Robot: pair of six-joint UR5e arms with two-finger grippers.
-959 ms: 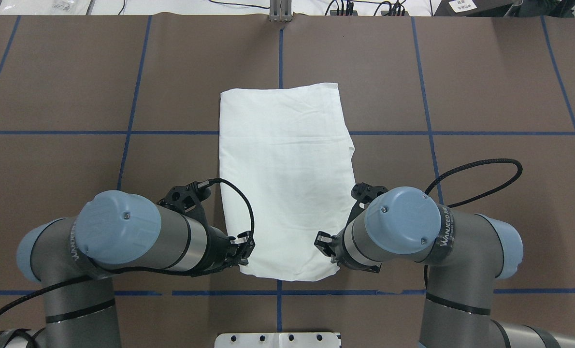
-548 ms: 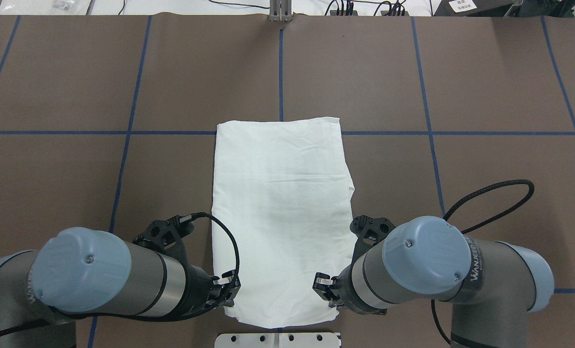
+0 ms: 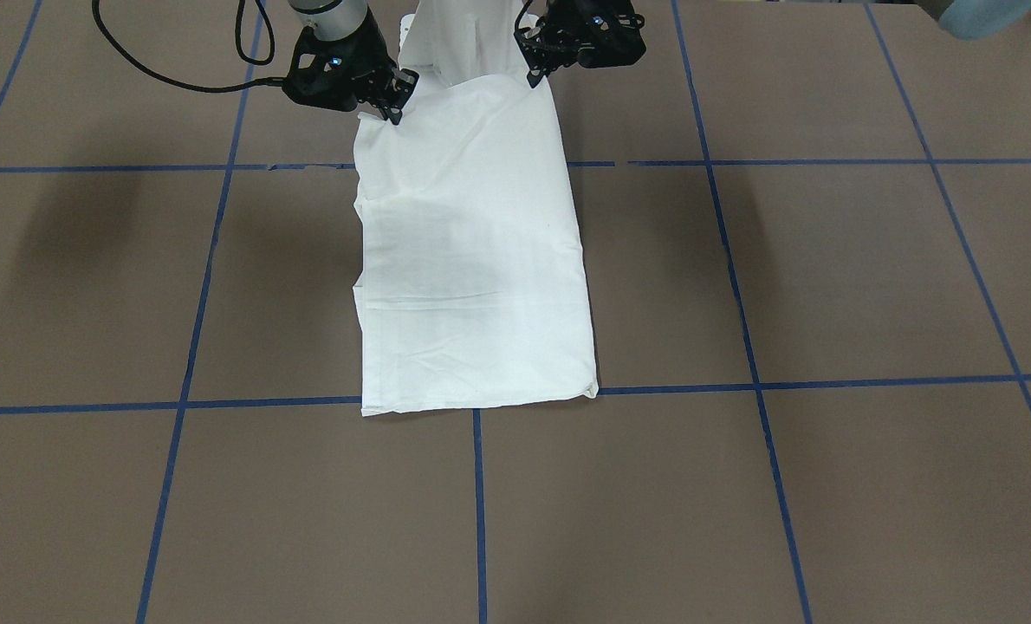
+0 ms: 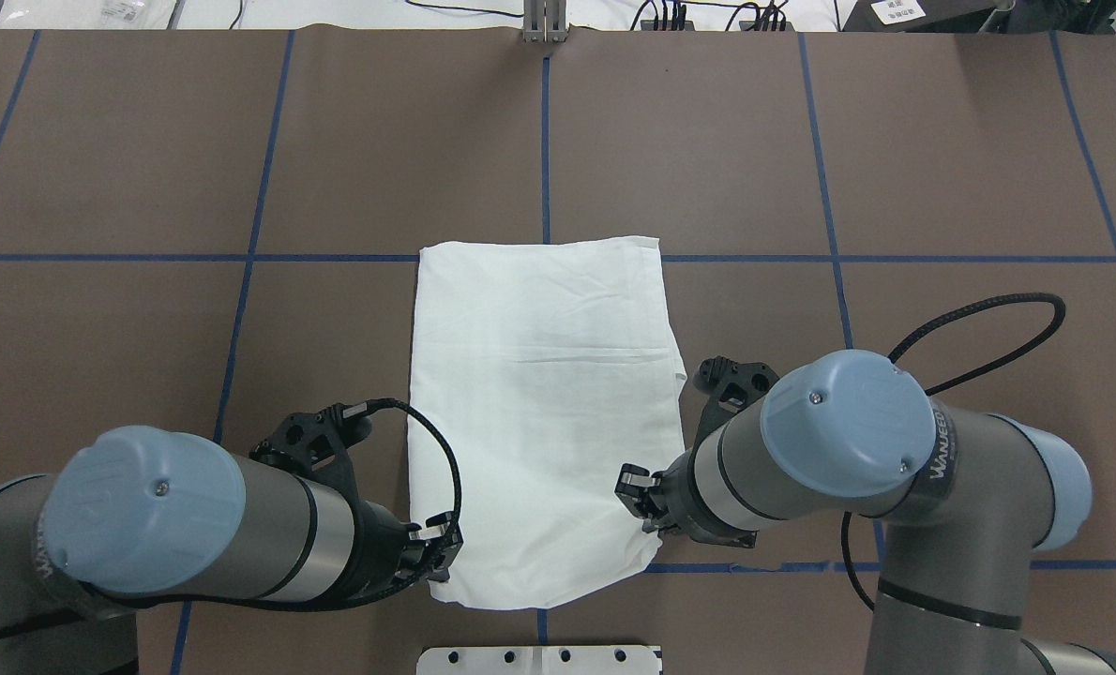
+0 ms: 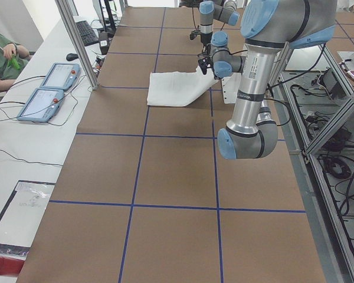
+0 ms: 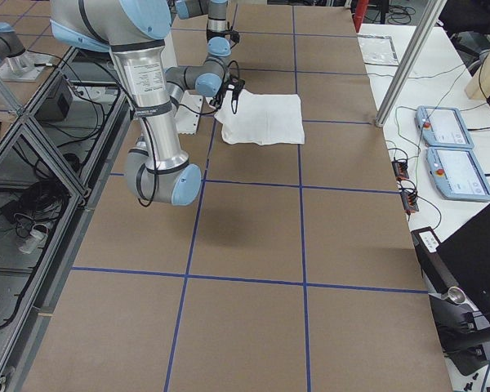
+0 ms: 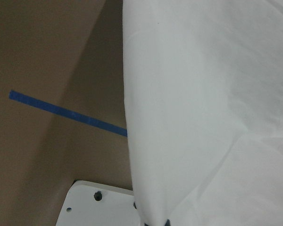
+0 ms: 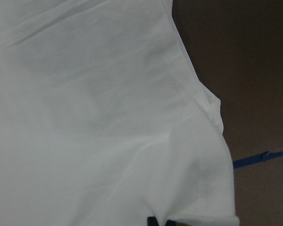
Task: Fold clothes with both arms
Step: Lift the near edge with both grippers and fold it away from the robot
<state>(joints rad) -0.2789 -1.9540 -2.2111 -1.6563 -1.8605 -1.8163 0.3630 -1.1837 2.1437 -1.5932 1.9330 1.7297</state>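
My white T-shirt (image 4: 539, 412) lies as a tall, lightly creased rectangle at the centre of the overhead frame on the brown bench (image 4: 145, 141), no print showing. My left gripper (image 4: 436, 553) pinches its lower-left corner, and my right gripper (image 4: 638, 492) pinches its lower-right edge.

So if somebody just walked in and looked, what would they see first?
First the bright white shirt, folded into a long strip in the middle of the brown table. Next, at the end nearest the robot, the black left gripper and right gripper each pinch a corner of the shirt. They hold that end up off the table.
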